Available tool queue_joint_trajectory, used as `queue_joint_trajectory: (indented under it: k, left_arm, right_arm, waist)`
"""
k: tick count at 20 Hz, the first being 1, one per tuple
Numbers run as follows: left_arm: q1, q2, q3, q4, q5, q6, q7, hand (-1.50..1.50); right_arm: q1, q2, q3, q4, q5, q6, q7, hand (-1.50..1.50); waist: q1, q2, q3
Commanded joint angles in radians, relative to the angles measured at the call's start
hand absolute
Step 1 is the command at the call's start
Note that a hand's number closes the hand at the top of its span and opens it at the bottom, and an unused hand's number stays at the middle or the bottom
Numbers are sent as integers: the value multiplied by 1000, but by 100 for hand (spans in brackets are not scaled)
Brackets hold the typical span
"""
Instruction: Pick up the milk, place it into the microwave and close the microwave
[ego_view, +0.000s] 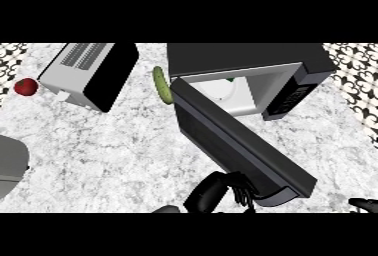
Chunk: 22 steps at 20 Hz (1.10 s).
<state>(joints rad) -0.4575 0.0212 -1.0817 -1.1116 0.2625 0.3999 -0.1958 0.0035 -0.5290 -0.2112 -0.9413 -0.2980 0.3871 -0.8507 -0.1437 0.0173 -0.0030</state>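
From my end, the milk (230, 79) is just a sliver of green and white inside the microwave (247, 80), at the counter's (111, 145) far edge — well apart from any fingers. The microwave door (236, 142) hangs wide open, swung toward the near edge. My left hand (218, 192) sits at the door's outer end, fingers curled down against it. Right hand (363, 204) barely pokes in at the near right corner — can't tell what its fingers are doing.
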Motion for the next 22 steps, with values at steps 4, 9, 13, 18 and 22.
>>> queue_joint_trajectory:
  k: [4,9,13,18,22]
  left_arm:
    - [-152,-20,19,27,91,65,11,150]
    - [-262,-20,65,32,127,122,-33,150]
    - [-327,-21,72,74,155,151,-39,150]
    - [-419,-21,117,118,206,171,-27,150]
    - [-484,-21,138,148,242,180,-26,150]
  right_arm:
    - [-29,-8,45,-75,-29,105,-14,-150]
    - [-45,-24,73,-127,-50,116,37,-150]
    - [-89,-51,75,-154,-66,107,72,-150]
    - [-109,-73,79,-186,-93,122,93,-150]
    - [-141,-85,81,-205,-128,144,121,-150]
  waist:
    - [-70,12,-1]
    - [-106,17,-1]
    - [-125,31,2]
    - [-173,44,6]
    - [-195,52,8]
